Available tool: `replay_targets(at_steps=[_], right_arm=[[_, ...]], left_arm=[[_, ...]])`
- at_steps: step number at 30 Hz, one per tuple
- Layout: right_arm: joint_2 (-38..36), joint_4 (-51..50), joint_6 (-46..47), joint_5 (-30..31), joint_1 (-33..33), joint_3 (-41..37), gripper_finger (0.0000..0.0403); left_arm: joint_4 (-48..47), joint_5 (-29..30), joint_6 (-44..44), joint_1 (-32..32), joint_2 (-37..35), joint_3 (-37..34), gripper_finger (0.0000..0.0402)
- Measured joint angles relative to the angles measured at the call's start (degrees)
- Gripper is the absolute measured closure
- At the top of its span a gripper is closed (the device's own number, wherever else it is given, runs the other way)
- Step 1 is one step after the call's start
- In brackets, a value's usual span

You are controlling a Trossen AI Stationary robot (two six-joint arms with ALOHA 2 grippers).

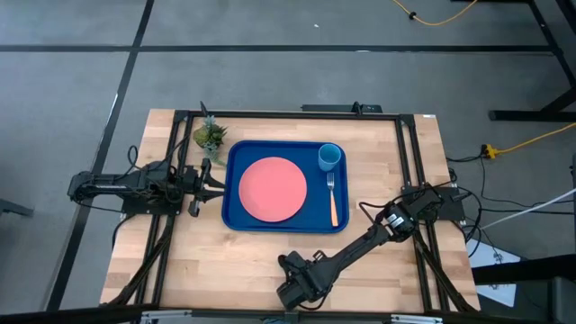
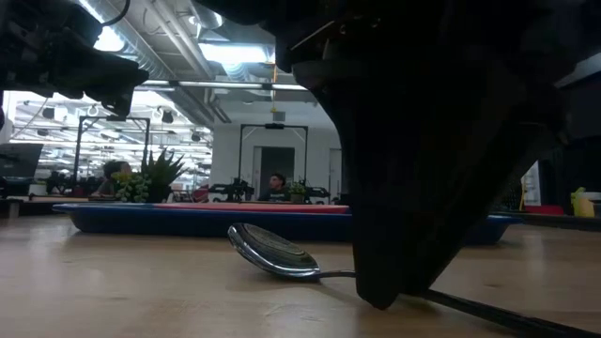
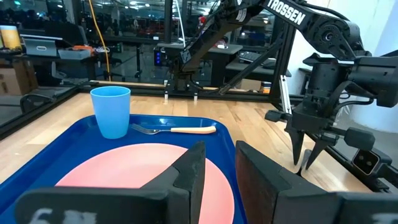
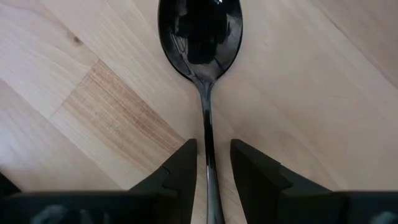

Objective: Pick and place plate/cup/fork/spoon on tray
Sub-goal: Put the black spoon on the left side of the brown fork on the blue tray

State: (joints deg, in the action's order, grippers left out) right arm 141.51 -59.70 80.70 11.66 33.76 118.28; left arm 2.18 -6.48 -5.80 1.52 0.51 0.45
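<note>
The dark shiny spoon (image 4: 200, 37) lies flat on the wooden table near its front edge, bowl up, and also shows in the low view (image 2: 272, 252). My right gripper (image 4: 214, 162) points down over it, open. Its fingers stand on either side of the thin handle (image 4: 208, 134), just behind the bowl, with a gap on each side. In the high view my right gripper (image 1: 292, 286) hides the spoon. The blue tray (image 1: 236, 216) holds the pink plate (image 1: 272, 188), the light-blue cup (image 1: 329, 157) and the fork (image 1: 333, 202). My left gripper (image 1: 214, 178) waits, slightly open, at the tray's left edge.
A small potted plant (image 1: 210, 137) stands at the tray's far left corner. Black frame rails (image 1: 409, 153) run along the table's left, right and far sides. Bare wood lies between the tray's near rim and the spoon.
</note>
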Motion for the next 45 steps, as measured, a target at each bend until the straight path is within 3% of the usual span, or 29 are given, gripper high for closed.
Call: replay_targets(at_steps=[34,45], right_arm=[[0.0,0.2,-3.7,0.2,0.0,-0.1,0.0309],[0.0,0.2,-3.5,0.5,0.0,-0.2,0.0392]], left_arm=[[0.0,0.0,0.0,0.0,0.0,0.0,0.0321],[0.0,0.0,0.0,0.0,0.0,0.0,0.0321]])
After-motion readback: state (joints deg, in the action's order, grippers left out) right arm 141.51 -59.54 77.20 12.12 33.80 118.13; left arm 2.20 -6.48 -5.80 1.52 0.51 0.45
